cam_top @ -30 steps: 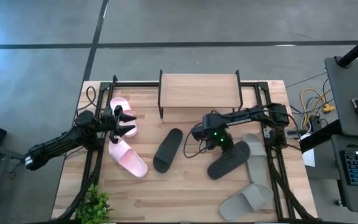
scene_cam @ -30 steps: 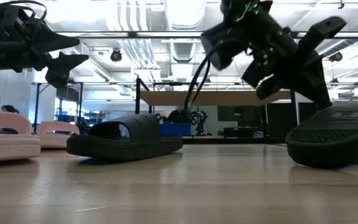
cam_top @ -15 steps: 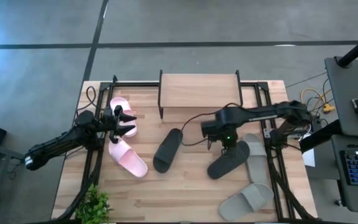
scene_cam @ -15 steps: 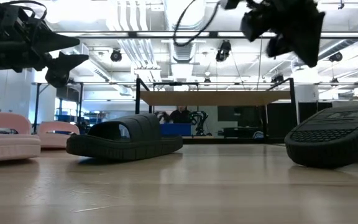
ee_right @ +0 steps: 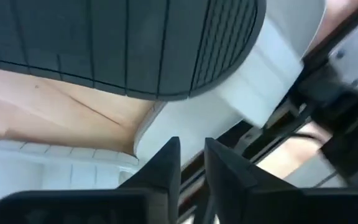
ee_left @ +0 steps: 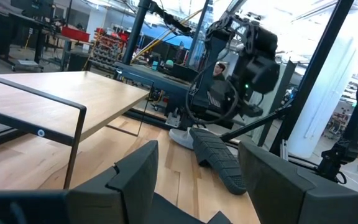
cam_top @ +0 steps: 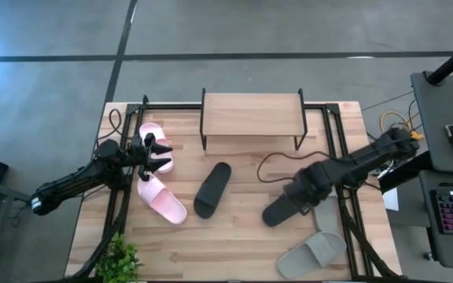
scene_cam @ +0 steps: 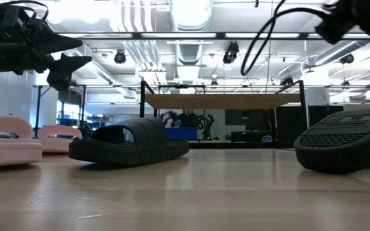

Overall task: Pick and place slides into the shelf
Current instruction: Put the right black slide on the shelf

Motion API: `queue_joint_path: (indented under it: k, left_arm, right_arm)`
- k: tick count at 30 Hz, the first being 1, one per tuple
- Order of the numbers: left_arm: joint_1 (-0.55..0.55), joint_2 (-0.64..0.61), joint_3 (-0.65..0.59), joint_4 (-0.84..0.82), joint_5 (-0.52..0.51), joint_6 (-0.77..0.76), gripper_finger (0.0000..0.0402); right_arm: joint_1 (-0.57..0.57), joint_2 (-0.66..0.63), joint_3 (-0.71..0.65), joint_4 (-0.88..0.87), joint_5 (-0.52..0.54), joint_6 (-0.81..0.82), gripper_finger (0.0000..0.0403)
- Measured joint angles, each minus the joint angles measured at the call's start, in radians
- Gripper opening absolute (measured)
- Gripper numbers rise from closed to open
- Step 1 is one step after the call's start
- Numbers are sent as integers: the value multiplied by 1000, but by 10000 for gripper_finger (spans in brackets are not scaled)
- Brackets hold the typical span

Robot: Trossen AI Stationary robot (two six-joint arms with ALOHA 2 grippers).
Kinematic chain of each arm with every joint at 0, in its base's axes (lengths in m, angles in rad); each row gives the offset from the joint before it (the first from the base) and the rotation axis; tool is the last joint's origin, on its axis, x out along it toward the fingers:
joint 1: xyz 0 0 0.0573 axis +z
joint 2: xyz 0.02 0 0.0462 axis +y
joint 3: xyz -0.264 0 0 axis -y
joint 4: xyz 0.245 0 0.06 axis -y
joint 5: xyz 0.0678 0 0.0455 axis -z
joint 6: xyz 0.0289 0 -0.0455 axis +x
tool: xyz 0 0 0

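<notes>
The shelf (cam_top: 252, 118) stands at the table's far middle. Two pale pink slides (cam_top: 162, 198) lie at the left and one black slide (cam_top: 212, 189) lies flat in the middle. A second black slide (cam_top: 288, 206) lies sole up at the right, one end propped on a grey slide (ee_right: 260, 81). Another grey slide (cam_top: 311, 251) lies near the front right. My right gripper (ee_right: 191, 168) hangs above the sole-up black slide, pointing down, with a narrow gap between its fingers and nothing in it. My left gripper (cam_top: 157, 153) waits open above the pink slides.
Dark rails (cam_top: 338, 157) run along both sides of the table. A small green plant (cam_top: 119, 259) stands at the near left corner. A cable (cam_top: 278, 161) trails from the right arm over the bare wood between the shelf and the slides.
My right gripper has risen, rolled about its own axis and swung from between the two black slides toward the table's right edge, leaving the top of the low view. The slides lie where they were.
</notes>
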Motion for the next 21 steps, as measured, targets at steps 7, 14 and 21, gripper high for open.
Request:
queue_joint_path:
  k: [7, 14, 21]
  left_arm:
    - [0, 0, 0, 0, 0, 0, 208]
    - [0, 0, 0, 0, 0, 0, 208]
    - [0, 0, 0, 0, 0, 0, 208]
  right_arm:
    - [57, -34, -131, 166, -18, 249, 150]
    - [66, -6, -245, 222, 15, 311, 177]
    - [65, 2, -269, 230, 137, 313, 158]
